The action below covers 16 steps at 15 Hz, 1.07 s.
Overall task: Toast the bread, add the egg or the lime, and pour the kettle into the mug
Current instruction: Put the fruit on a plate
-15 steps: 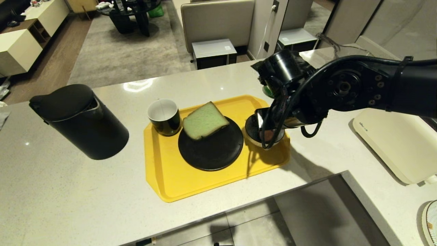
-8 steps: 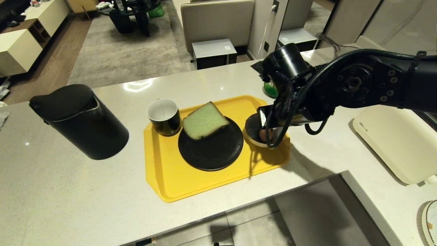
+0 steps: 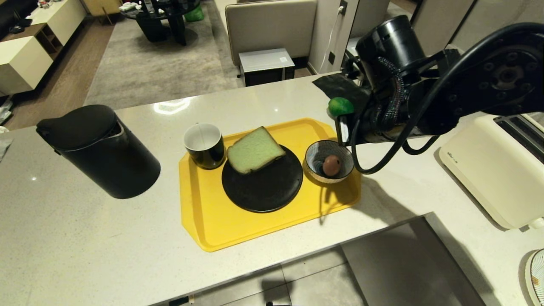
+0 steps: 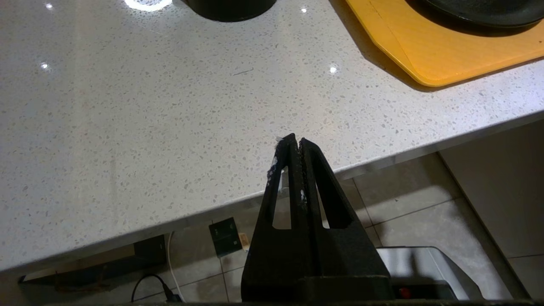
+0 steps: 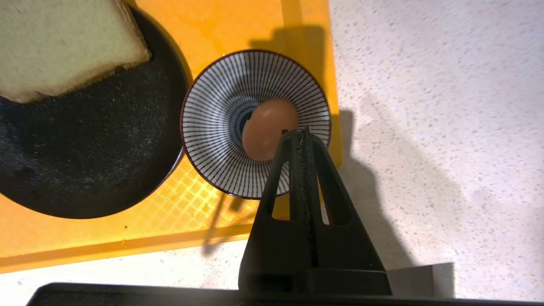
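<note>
Right gripper (image 5: pixel 302 129) hung above the brown egg (image 5: pixel 268 128) in a striped bowl (image 5: pixel 212 127), jaws together, empty; the pale green bread (image 3: pixel 253 149) risked staying untoasted

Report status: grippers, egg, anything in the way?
Right gripper shut, empty, above the bowl. Left gripper shut, parked at the counter edge. Egg in the bowl, bread on the plate. Nothing in the way.
</note>
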Available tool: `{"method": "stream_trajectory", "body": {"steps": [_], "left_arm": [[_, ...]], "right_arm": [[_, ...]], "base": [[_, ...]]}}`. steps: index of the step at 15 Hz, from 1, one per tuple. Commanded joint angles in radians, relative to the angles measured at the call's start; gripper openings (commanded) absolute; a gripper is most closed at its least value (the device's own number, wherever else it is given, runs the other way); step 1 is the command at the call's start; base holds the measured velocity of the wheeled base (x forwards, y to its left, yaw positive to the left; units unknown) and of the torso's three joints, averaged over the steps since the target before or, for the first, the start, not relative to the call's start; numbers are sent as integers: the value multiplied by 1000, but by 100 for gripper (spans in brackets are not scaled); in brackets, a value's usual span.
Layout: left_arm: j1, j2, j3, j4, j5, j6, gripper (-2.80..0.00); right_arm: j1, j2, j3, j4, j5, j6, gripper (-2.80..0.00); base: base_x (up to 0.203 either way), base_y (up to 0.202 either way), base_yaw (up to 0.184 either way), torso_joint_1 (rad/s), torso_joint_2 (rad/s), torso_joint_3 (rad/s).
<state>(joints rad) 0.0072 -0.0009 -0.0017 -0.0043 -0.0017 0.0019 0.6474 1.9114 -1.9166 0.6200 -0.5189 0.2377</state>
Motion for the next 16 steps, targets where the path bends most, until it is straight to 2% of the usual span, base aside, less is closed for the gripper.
{"method": "stream_trajectory", "body": {"steps": [1, 9, 11, 13, 16], "left_arm": [[0, -1, 0, 0, 0, 0, -280], [0, -1, 0, 0, 0, 0, -280], [0, -1, 0, 0, 0, 0, -280], [0, -1, 0, 0, 0, 0, -280], [0, -1, 0, 0, 0, 0, -280]], "right_arm": [[0, -70, 1, 3, -5, 0, -280], [-52, -384, 124, 4, -6, -137, -280], [-119, -450, 167, 4, -1, -179, -280], [-175, -447, 189, 4, 5, -257, -280], [-192, -370, 173, -6, 5, -346, -280]], "base": [[0, 0, 0, 0, 0, 0], [0, 0, 0, 0, 0, 0], [0, 0, 0, 0, 0, 0], [0, 0, 0, 0, 0, 0], [0, 0, 0, 0, 0, 0]]}}
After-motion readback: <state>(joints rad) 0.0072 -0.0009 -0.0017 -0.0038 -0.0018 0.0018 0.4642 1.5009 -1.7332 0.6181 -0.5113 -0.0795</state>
